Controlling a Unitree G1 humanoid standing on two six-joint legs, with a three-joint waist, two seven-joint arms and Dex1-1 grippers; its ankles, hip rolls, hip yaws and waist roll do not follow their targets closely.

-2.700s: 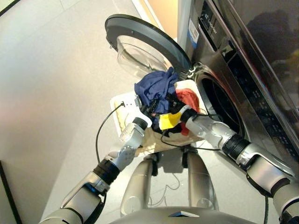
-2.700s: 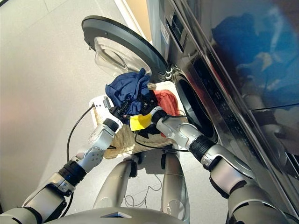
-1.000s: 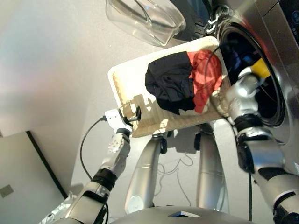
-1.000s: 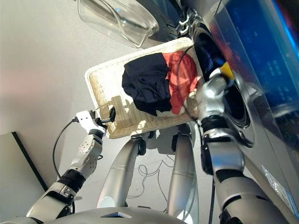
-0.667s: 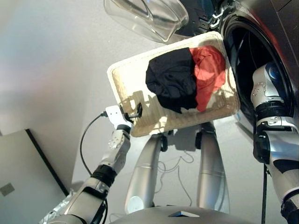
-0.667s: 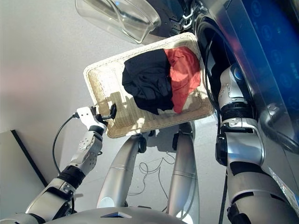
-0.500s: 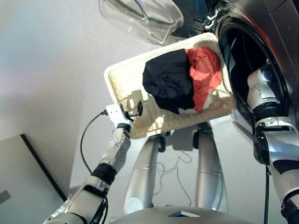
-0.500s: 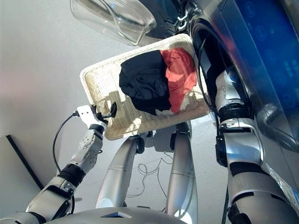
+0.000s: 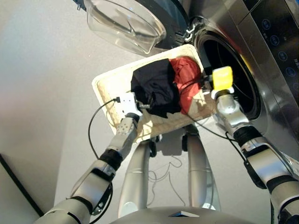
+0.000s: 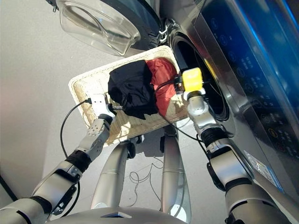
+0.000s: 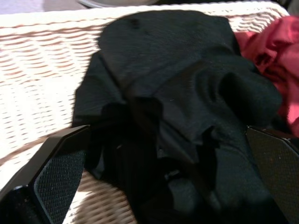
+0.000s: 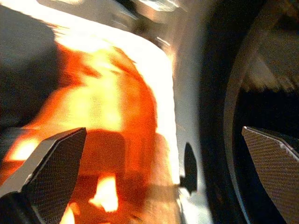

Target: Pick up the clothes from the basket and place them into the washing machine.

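Observation:
The cream woven basket (image 9: 105, 88) sits in front of the washing machine (image 9: 275, 60), whose drum hole (image 9: 236, 81) is dark inside. Two of the clothes lie in the basket: a black garment (image 9: 156, 88) in the middle and a red garment (image 9: 187, 79) on the machine's side. My left gripper (image 11: 166, 135) is open right at the black garment's near edge, with black cloth between its fingers (image 11: 60, 172). My right gripper (image 12: 163, 133) is open and holds nothing, hovering over the red garment (image 12: 107, 116) beside the drum's rim.
The machine's round glass door (image 9: 124, 23) stands swung open beyond the basket's far edge. A black cable (image 9: 93, 126) loops from my left wrist over the grey floor (image 9: 42, 93). The machine's dark control panel (image 9: 280, 28) rises on the right.
The navy garment held above the basket 2.7 s ago is gone from view. My right arm came out of the drum to the basket's edge. My left gripper reached the black garment.

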